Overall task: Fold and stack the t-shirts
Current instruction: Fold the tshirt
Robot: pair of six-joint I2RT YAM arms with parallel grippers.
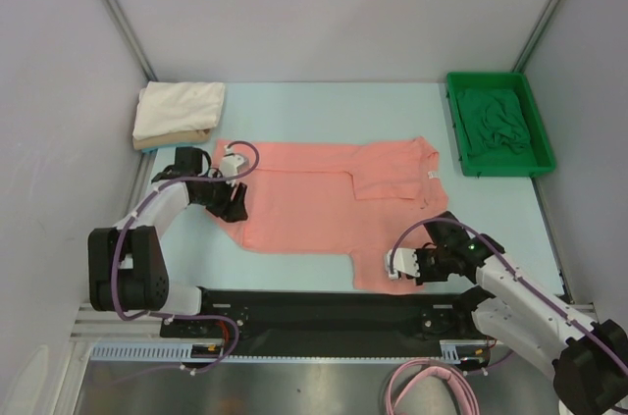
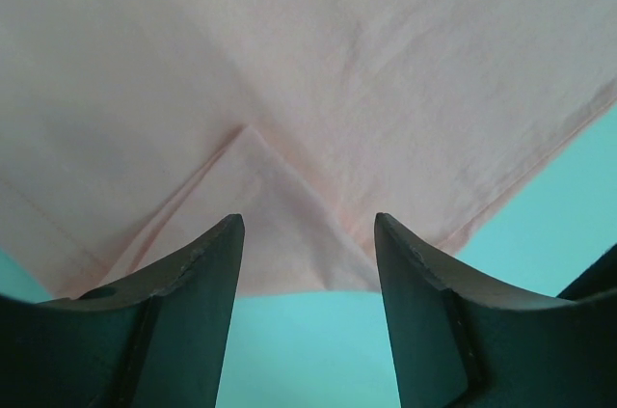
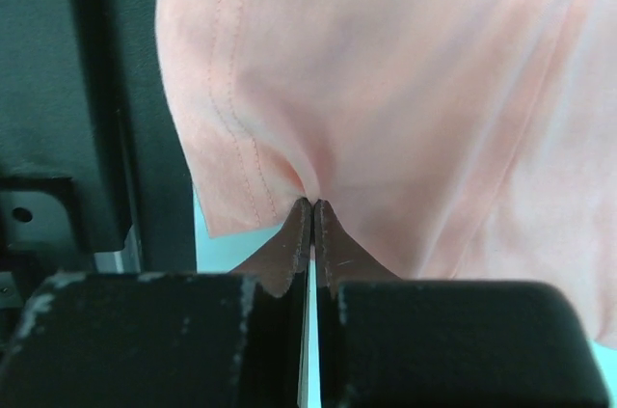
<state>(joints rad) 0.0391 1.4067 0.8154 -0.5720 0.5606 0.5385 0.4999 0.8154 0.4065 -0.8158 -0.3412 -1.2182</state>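
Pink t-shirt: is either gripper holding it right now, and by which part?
The right gripper is shut on the salmon-pink t-shirt, pinching its near sleeve beside the stitched hem. The left gripper is open, holding nothing.

Salmon-pink t-shirt (image 2: 318, 80) corner fold, left end effector (image 2: 308, 254) jaws parted beside it, teal tabletop (image 2: 308, 350)

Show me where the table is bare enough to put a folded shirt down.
Bare: the back strip between the folded stack and green tray, beyond the salmon shirt; also the patch between tray and right gripper. Crowded: around the left gripper at the shirt's hem.
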